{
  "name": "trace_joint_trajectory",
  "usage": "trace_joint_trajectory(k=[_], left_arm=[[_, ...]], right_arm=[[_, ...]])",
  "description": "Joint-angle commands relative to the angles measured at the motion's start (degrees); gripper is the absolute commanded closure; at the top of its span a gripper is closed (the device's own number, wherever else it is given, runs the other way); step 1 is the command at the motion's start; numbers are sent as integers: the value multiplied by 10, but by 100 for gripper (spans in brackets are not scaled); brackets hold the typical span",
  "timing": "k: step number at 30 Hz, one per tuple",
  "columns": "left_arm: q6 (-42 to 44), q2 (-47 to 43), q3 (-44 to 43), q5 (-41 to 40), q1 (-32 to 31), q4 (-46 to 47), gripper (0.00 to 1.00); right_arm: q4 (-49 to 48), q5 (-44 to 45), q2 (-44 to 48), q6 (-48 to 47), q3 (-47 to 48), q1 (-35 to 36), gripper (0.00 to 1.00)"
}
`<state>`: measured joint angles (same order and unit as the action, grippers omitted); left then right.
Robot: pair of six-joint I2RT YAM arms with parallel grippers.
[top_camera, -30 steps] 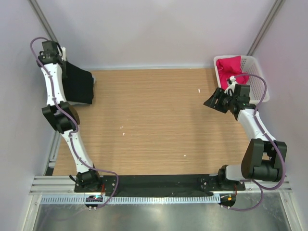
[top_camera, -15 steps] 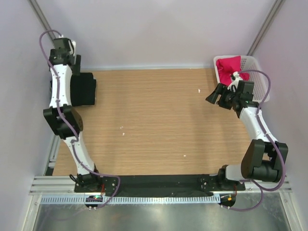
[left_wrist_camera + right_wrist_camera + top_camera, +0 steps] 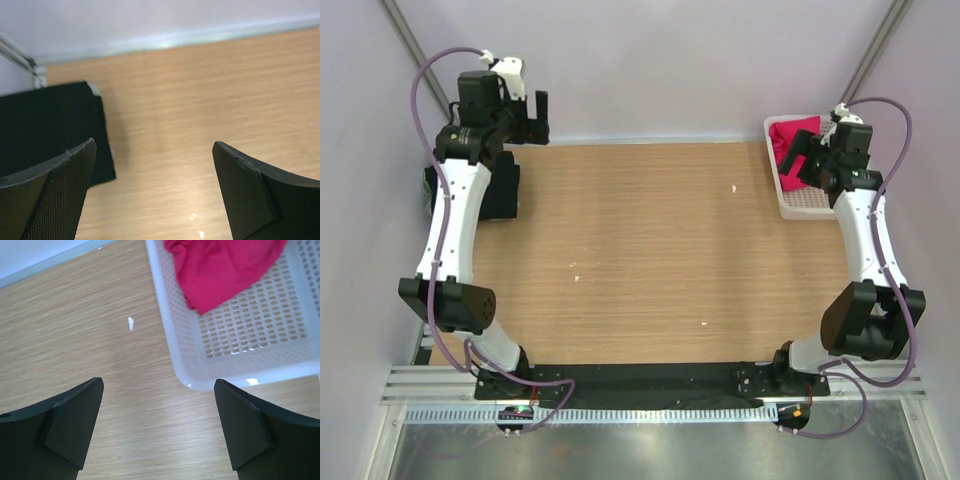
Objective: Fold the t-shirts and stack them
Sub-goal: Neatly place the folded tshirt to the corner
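A folded black t-shirt (image 3: 503, 190) lies flat at the table's far left edge, partly behind my left arm; the left wrist view shows it (image 3: 47, 125) on the left. My left gripper (image 3: 532, 117) hangs open above the table's back-left corner, off the shirt, with only bare wood between its fingers (image 3: 54, 192). A magenta-red t-shirt (image 3: 787, 134) lies crumpled in the white mesh basket (image 3: 798, 206) at the back right. My right gripper (image 3: 799, 160) is open over the basket's near-left corner (image 3: 192, 367), the red t-shirt (image 3: 222, 267) ahead of it.
The wooden table (image 3: 650, 250) has a few small white specks (image 3: 734, 187). Grey walls close the back and sides, with metal posts in both back corners. A metal rail runs along the near edge by the arm bases.
My left gripper opened, let go of the black t-shirt and rose toward the back wall; the shirt now lies flat. My right gripper opened wider and swung back-right over the basket.
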<state>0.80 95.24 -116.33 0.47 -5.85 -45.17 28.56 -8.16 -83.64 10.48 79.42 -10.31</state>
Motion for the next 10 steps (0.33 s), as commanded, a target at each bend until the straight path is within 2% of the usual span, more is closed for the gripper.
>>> trace_joint_trajectory(k=[1, 10], left_arm=[[-55, 19, 30, 56, 4, -19, 0], [-83, 40, 43, 38, 4, 6, 1]], right_arm=[[52, 107, 5, 14, 42, -2, 0], [37, 112, 37, 16, 44, -3, 0]])
